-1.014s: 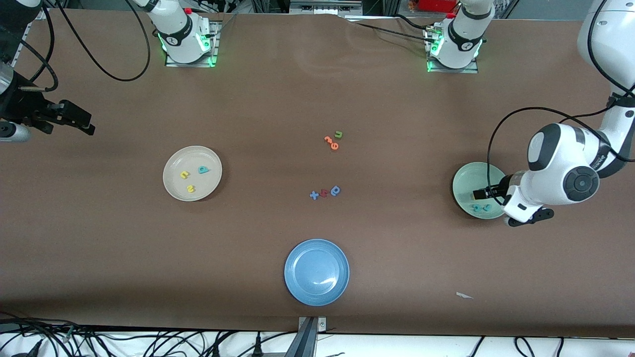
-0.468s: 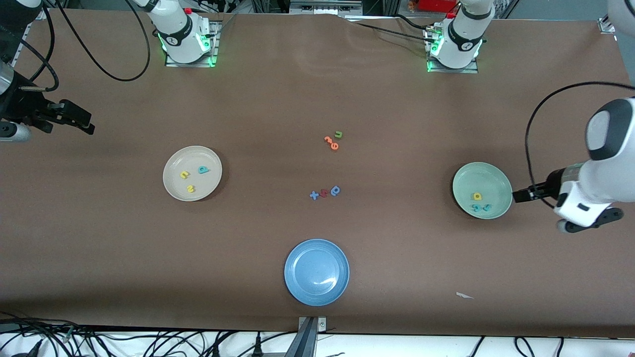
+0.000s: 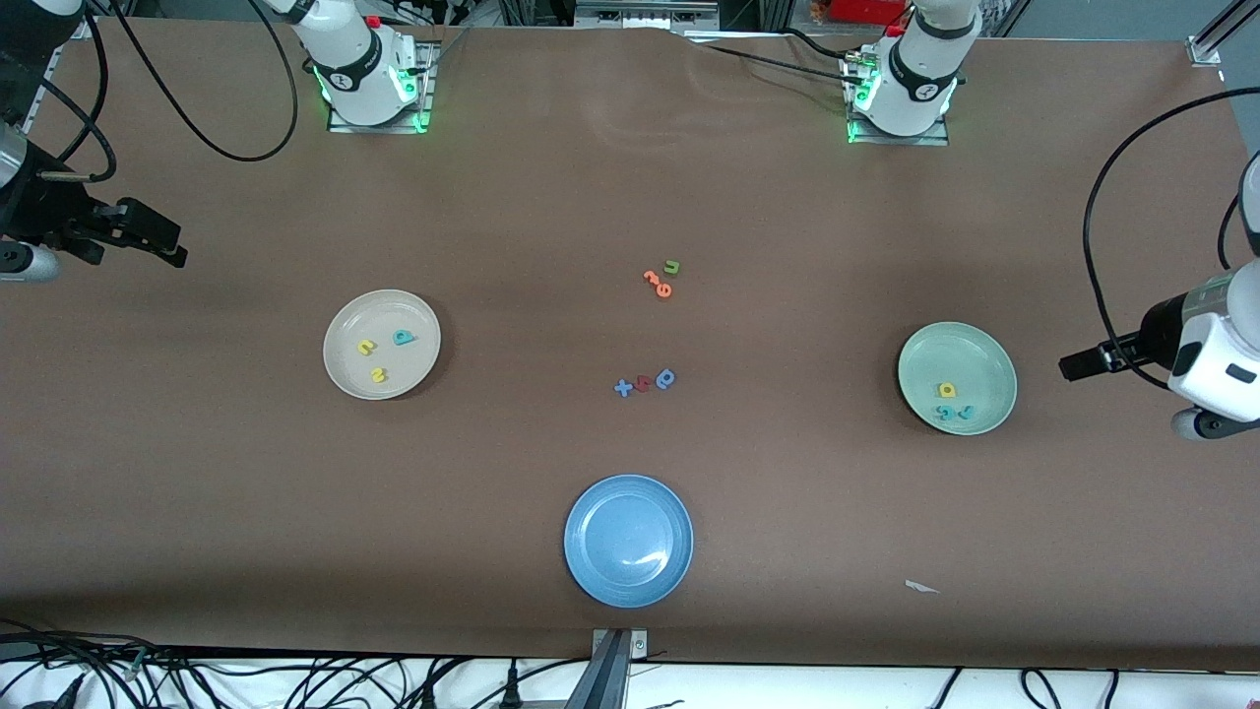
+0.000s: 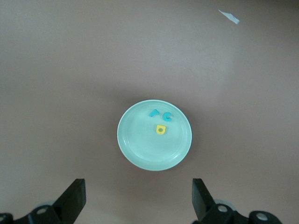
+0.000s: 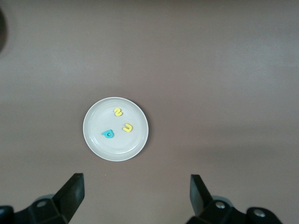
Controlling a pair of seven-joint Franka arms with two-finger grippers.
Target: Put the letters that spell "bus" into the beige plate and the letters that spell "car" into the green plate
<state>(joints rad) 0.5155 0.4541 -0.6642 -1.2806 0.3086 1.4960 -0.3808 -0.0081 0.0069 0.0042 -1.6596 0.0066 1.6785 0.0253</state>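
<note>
The beige plate holds a teal "b", a yellow "u" and a yellow "s". In the green plate lie a yellow "a", a teal "c" and a teal "r". My left gripper hangs open and empty over bare table, between the green plate and the left arm's end. My right gripper waits open and empty over the right arm's end. The left wrist view shows the green plate, the right wrist view the beige plate.
A blue plate sits near the front edge at mid-table. Orange letters with an olive "u" and a row of blue and red pieces lie in the table's middle. A white scrap lies nearer the camera than the green plate.
The left arm has pulled back from over the green plate toward its end of the table, uncovering the yellow "a" there. The right arm has not moved.
</note>
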